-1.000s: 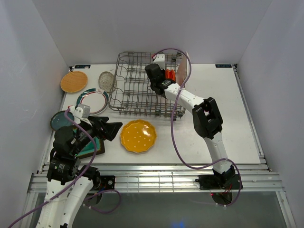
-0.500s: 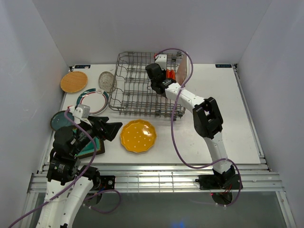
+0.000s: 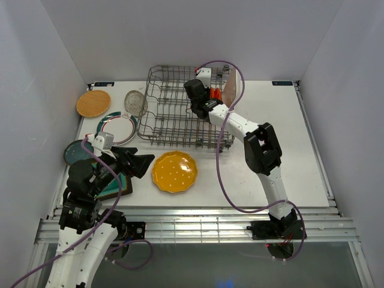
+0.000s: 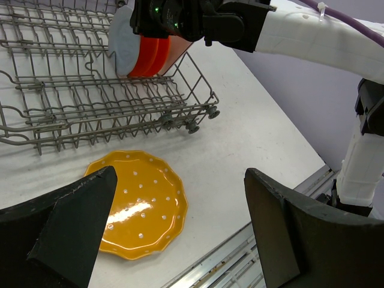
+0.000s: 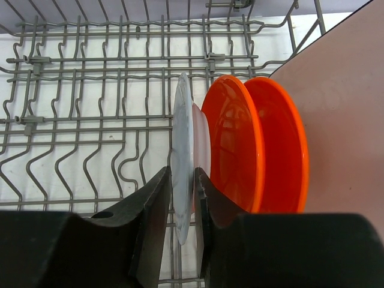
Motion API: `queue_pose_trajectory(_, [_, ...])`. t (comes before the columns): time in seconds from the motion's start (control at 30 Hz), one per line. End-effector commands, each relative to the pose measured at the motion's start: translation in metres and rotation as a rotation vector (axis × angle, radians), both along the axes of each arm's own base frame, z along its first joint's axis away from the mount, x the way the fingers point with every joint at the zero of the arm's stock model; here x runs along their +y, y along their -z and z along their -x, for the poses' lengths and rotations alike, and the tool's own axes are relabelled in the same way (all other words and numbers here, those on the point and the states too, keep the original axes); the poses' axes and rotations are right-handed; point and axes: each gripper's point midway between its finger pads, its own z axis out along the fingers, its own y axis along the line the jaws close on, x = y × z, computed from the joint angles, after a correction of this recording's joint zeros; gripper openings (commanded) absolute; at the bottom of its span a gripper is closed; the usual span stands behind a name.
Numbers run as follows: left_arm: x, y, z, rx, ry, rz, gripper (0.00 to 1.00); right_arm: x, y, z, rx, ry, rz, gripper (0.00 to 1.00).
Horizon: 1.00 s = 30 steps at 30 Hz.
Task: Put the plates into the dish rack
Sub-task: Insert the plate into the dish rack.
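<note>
No text, brand, number or sign is legible in any view; the left corner label point(image 3: 103, 83) and the right corner label point(image 3: 282, 83), small dark strips at the back edge of the table point(image 3: 300, 150), are too small to read.

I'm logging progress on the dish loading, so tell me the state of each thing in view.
Pale grey plate: upright in dish rack, between right gripper's fingers.
Orange-red plates: upright in dish rack.
Yellow plate: flat on table.
Wooden plate: flat on table.
Glass plate: flat on table.
Green-rimmed plate: flat on table.
Left gripper: open, empty.
Right gripper: straddling that plate, grip unclear.
</note>
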Motion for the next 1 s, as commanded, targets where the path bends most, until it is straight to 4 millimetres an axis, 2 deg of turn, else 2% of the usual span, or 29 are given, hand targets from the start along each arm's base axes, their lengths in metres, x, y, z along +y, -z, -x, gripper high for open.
queue_pose_trajectory(0.0, [0.001,-0.002,0.000,-0.016,-0.004,0.000,0.98,0.000,-0.048,-0.007,-0.096,0.023,-0.087,0.29])
queue_pose_trajectory(0.5, [0.001,-0.002,0.000,-0.013,-0.004,-0.001,0.98,-0.009,-0.065,0.000,-0.116,0.044,-0.094,0.32])
queue_pose_trajectory(0.6, [0.001,-0.002,0.000,-0.013,-0.004,-0.001,0.98,-0.011,-0.068,0.001,-0.120,0.048,-0.095,0.41])
queue_pose_trajectory(0.77, [0.001,-0.002,0.000,-0.013,-0.004,-0.001,0.98,-0.012,-0.075,0.004,-0.127,0.045,-0.101,0.44])
queue_pose_trajectory(0.97, [0.000,-0.001,0.000,-0.012,-0.001,-0.001,0.98,-0.010,-0.081,0.009,-0.132,0.005,-0.116,0.54])
